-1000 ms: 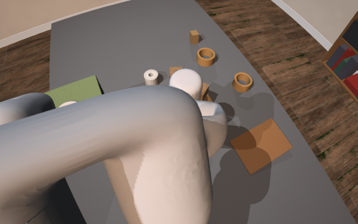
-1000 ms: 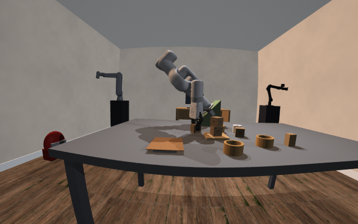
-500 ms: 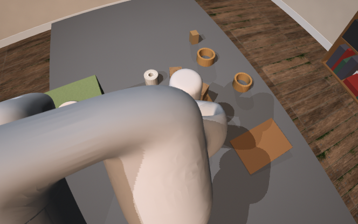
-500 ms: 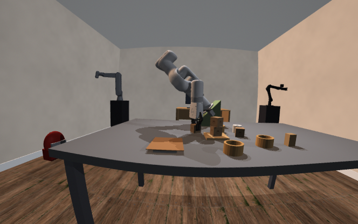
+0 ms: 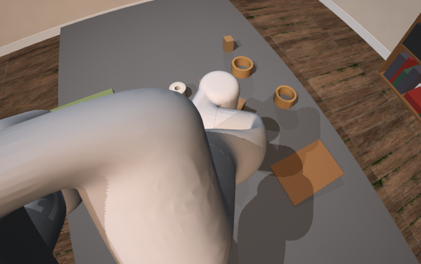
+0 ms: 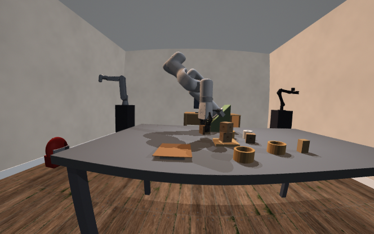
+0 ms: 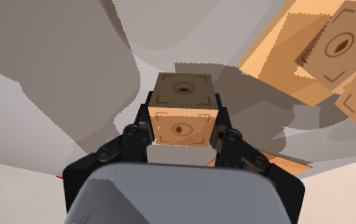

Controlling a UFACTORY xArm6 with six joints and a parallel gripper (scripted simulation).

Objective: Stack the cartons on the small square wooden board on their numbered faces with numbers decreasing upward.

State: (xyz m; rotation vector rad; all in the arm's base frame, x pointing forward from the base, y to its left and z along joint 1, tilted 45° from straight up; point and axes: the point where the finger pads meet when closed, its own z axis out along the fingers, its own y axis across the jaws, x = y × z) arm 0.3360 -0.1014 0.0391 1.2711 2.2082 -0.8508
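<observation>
Fingers are clamped on a carton, one black pad on each side, and we have it squarely between them in the wrist view. Our gripper hangs low over the grey table, with the held carton at or just above the surface; we cannot tell which. Just to its right in the exterior view, two cartons sit stacked on a small wooden board, and a fourth carton rests near a white spool. Between our gripper and the stack there is only a narrow gap. Toward the table's front edge a larger flat board lies well apart, with bare grey surface around it. Two wooden rings and a plain block occupy the right side near the curved rim. Our carton is tan cardboard, cube-shaped, each visible face carrying corner brackets and a dark oval mark.
</observation>
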